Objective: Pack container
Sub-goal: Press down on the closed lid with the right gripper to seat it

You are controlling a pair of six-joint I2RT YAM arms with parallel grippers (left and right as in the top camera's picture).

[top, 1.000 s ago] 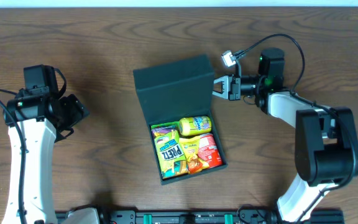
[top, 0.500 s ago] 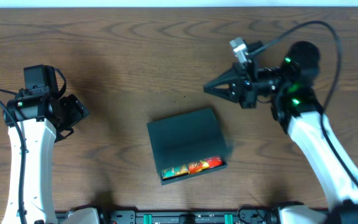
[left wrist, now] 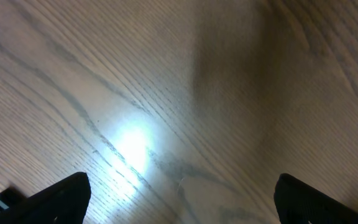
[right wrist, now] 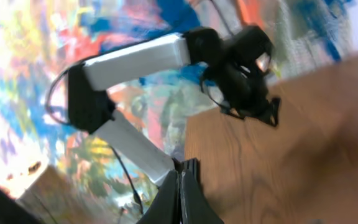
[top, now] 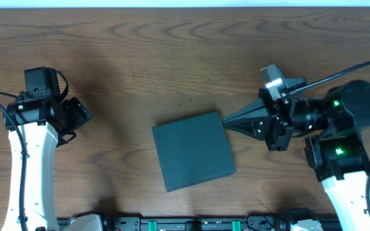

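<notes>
The container (top: pixel 193 151), a dark teal-black square box, lies in the middle of the table with its flat lid shut, so nothing inside shows. My right gripper (top: pixel 228 123) is shut and empty, its pointed tip just off the box's far right corner. In the right wrist view the shut fingers (right wrist: pixel 180 194) point across the wood and the box is out of view. My left gripper (top: pixel 77 117) is far left of the box. The left wrist view shows it open (left wrist: pixel 179 200) over bare wood, holding nothing.
The brown wooden table (top: pixel 172 51) spreads around the box. The left arm (right wrist: pixel 166 56) shows across the table in the right wrist view, with a colourful wall behind it. No other loose objects are in view.
The lid has dropped from upright to fully shut, hiding the snack packs. My right gripper has risen away from the lid and swung toward the front right, still shut. The left arm has not moved.
</notes>
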